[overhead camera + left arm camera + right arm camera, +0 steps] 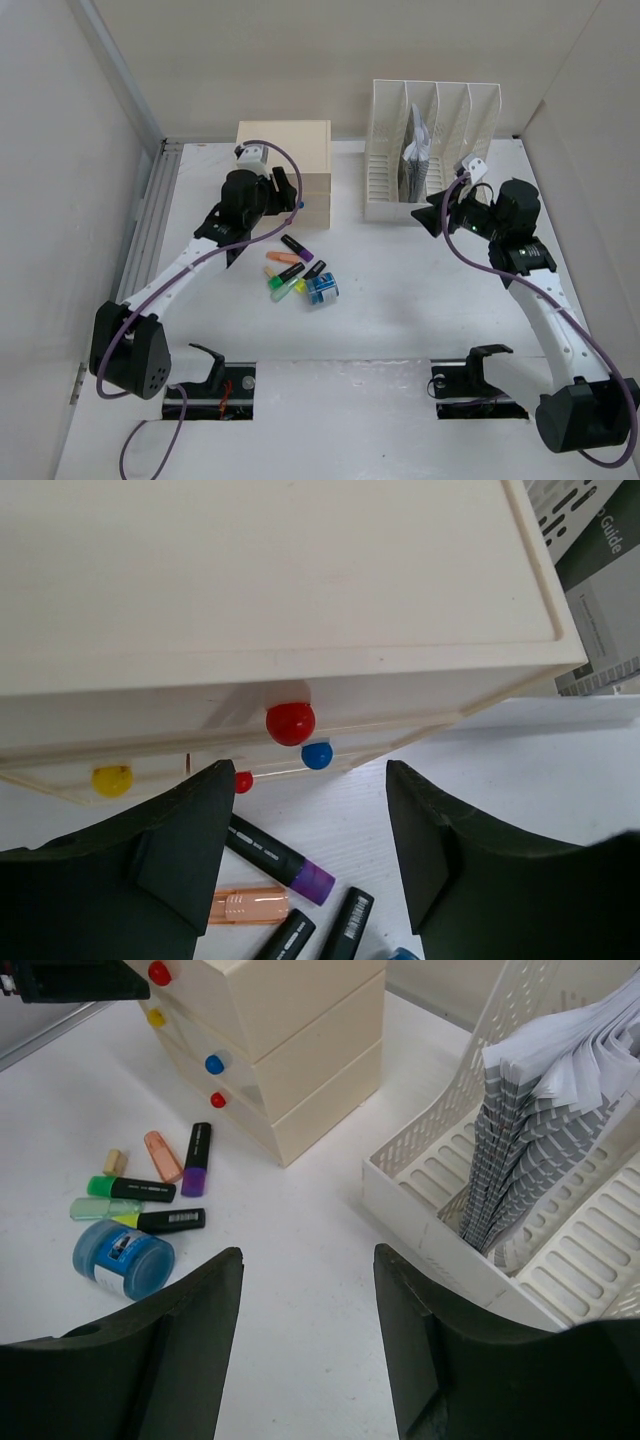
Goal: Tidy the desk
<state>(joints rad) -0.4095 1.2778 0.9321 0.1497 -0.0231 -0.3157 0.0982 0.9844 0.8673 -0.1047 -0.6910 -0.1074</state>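
Your L gripper [308, 780] is spread wide, facing the drawer box [280, 570] red knob [290, 723]. R gripper [308, 1260] is spread too, empty, over the desk [400, 310].

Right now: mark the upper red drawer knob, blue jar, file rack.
upper red drawer knob [290, 723], left wrist view, centre of the ball.
blue jar [123, 1258], right wrist view, middle of its body.
file rack [385, 130], top external view, left side wall.

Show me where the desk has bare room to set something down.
Widest bare patch: desk centre, between the highlighters and the right arm. A narrower strip lies between drawer box and file rack. Crowded: in front of the drawer box, around highlighters, blue container and left gripper.
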